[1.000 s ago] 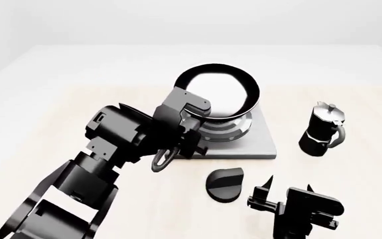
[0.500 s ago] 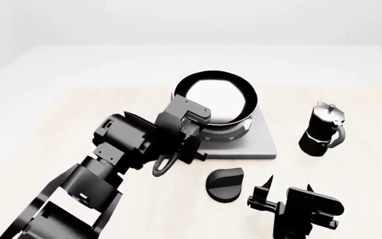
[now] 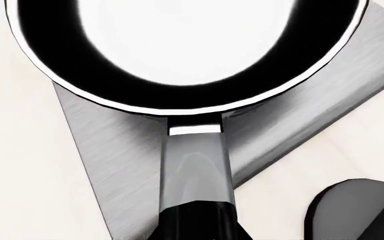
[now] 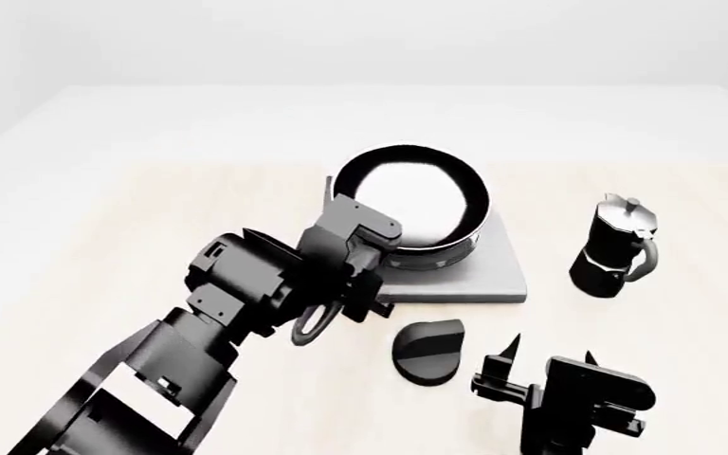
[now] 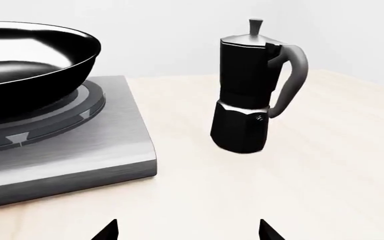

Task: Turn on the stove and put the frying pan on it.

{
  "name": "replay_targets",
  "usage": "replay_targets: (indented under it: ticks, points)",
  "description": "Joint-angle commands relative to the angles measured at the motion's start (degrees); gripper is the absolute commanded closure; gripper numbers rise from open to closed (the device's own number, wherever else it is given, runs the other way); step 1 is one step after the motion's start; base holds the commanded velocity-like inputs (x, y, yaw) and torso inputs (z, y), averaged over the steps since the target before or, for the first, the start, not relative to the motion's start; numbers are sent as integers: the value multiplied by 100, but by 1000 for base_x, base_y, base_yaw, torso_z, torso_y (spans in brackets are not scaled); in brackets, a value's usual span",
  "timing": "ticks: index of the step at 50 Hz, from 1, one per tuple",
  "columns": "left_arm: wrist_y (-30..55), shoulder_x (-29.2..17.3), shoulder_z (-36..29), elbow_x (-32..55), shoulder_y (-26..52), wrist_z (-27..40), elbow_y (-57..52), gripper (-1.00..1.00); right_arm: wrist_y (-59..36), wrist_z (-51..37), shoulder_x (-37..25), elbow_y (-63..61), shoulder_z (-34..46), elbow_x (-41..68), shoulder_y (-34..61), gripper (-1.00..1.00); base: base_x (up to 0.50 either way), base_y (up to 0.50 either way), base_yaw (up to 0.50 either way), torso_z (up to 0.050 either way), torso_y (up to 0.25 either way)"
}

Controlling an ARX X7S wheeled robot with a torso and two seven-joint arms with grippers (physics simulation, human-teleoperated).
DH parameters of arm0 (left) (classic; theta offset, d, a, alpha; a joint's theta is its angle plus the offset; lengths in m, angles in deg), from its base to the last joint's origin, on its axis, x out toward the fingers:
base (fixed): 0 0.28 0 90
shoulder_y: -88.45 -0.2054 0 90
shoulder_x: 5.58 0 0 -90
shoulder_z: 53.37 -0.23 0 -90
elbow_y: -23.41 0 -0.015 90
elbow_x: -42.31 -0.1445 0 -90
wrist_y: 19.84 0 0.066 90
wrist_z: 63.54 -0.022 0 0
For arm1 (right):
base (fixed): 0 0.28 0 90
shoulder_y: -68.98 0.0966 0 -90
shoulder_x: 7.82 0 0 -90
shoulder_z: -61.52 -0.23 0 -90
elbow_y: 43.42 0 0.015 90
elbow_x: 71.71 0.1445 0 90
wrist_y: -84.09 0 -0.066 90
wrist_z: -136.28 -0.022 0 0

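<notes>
The frying pan, round, black and glossy inside, sits low over the ring burner of the grey stove plate. My left gripper is shut on its long black handle. The left wrist view shows the pan above the plate. In the right wrist view the pan lies on or just above the burner ring; I cannot tell if they touch. The round black knob lies in front of the plate. My right gripper is open and empty beside the knob.
A black moka pot stands upright to the right of the stove plate; it also shows in the right wrist view. The knob's edge shows in the left wrist view. The light wooden tabletop stretches to the left.
My left arm has brought the pan down and levelled it over the burner, hiding the ring in the head view. The right arm has not moved.
</notes>
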Motion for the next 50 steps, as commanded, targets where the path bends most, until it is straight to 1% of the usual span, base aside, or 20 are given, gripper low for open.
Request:
replay_targets:
  ticks: [1,16,17,27,39,45,47,50]
  points:
    - [-258,44,-7,-189,95,-44,92,100,3,-12,-11,1,17,14,2,-100,0,0,0,0,0]
    - [-349,10,-166,-87,62,-42,36,100,-18,-33,-24,-29,37,32,4,-100,0,0,-1,1,1]
    - [-347,21,-112,-57,79,7,85,-100,-20,-35,-25,-32,39,33,4,-100,0,0,0,0,0]
    - [-257,-82,-58,92,104,124,-268,-100,-34,-53,-37,-51,52,45,1,-100,0,0,0,0,0]
    - [123,-330,231,490,123,356,-1205,-100,-4,-56,-42,-15,64,54,10,-100,0,0,0,0,0]
    - [388,-562,657,916,-77,761,-2281,-100,19,-51,-41,27,73,54,26,-100,0,0,0,0,0]
    - [474,-603,779,1002,-151,999,-2630,-100,8,-63,-43,10,76,54,23,-100,0,0,0,0,0]
    - [433,-736,797,1015,-298,1136,-3019,-100,6,-68,-46,3,80,57,21,-100,0,0,0,0,0]
